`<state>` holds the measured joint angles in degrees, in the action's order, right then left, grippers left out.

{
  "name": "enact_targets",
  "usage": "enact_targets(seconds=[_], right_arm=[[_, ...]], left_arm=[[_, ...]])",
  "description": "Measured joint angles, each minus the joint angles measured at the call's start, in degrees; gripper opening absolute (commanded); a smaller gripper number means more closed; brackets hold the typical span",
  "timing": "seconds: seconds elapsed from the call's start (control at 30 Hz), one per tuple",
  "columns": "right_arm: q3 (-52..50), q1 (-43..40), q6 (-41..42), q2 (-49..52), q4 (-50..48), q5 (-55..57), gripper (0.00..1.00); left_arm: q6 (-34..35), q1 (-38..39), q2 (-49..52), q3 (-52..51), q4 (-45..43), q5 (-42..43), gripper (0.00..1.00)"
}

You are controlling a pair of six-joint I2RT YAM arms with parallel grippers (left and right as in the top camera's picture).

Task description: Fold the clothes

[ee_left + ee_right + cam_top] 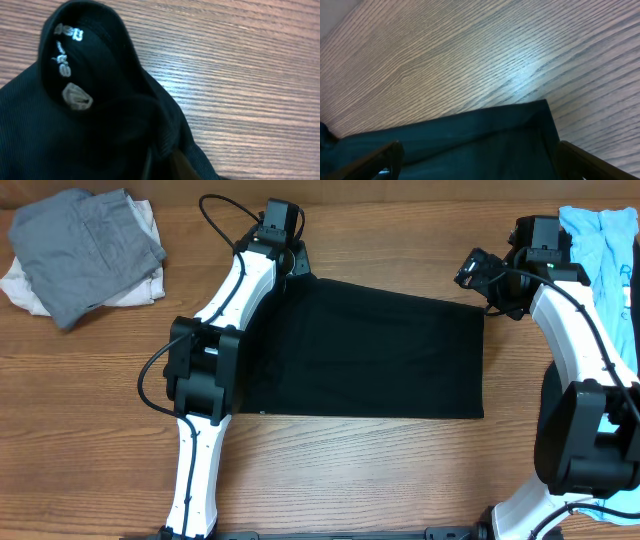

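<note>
- The plain black fabric T-shirt (380, 350) lies as a flat rectangle in the middle of the brown wooden table (400, 480).
- The left gripper (283, 252) sits at the shirt's far-left corner. In the left wrist view, bunched black cloth with the white collar print (67, 45) rises from the wood and gathers into the closed jaws.
- The left arm crosses the shirt's left side and hides it from overhead.
- The right gripper (478, 275) hangs over the far-right corner, its 2 fingers (380, 160) spread wide on either side of that corner and gripping nothing.
- A crumpled grey-and-white pile of garments (85, 250) lies at the table's far-left corner.
- A light-blue shirt (600, 240) lies at the far-right corner, partly behind the right arm.
</note>
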<state>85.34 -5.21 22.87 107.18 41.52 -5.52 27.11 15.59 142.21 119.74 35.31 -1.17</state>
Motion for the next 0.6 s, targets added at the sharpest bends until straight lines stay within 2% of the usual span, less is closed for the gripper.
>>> enact_targets(seconds=[0.37,0.6], right_arm=[[0.0,0.0,0.0,0.8,2.8,2.7,1.0],[0.0,0.0,0.4,6.2,3.2,1.2,1.0]], left_arm=[[-0.1,0.0,0.0,0.0,0.5,-0.2,0.04],[-0.1,0.0,0.0,0.0,1.1,-0.7,0.05]])
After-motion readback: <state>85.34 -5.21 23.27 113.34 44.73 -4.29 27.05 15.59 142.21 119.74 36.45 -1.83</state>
